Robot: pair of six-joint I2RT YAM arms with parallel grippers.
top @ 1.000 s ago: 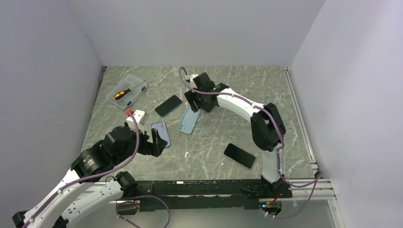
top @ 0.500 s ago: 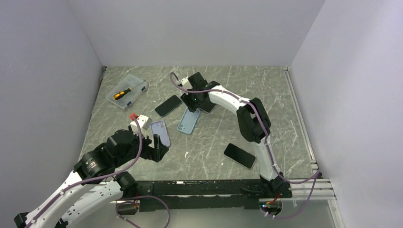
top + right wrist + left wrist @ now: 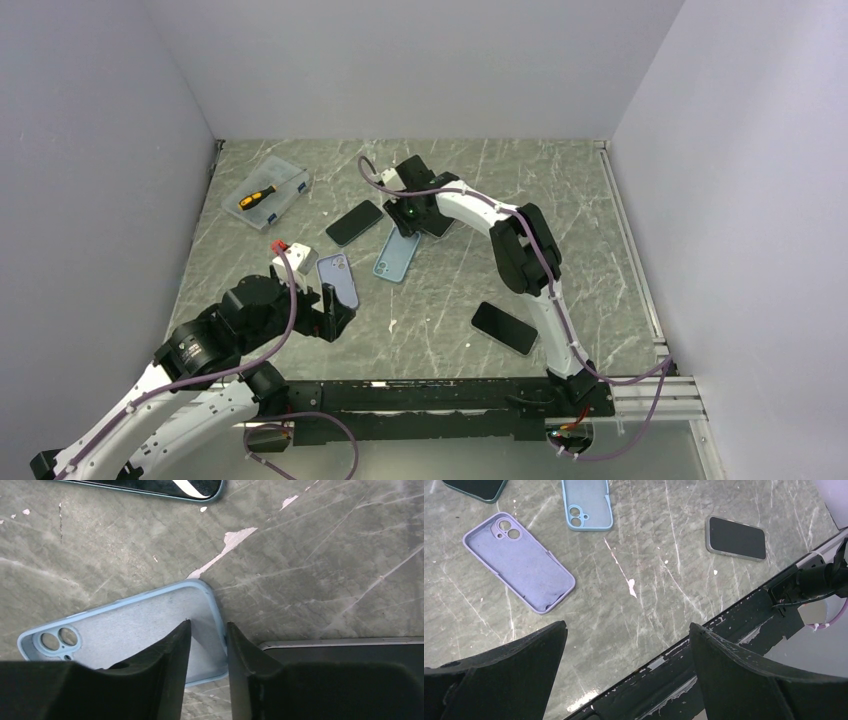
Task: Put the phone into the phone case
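A: The jaws of the right gripper (image 3: 209, 626)?
B: Part open, astride the end wall of the blue phone case (image 3: 125, 625), opposite its camera cut-out; one finger inside, one outside; nothing gripped.
A: And the left gripper (image 3: 626, 630)?
B: Jaws wide apart, empty, above the tabletop (image 3: 664, 595); the purple case (image 3: 524, 565) lies near.
A: The phone?
B: A dark phone (image 3: 340, 652) lies flat just beside the blue case.
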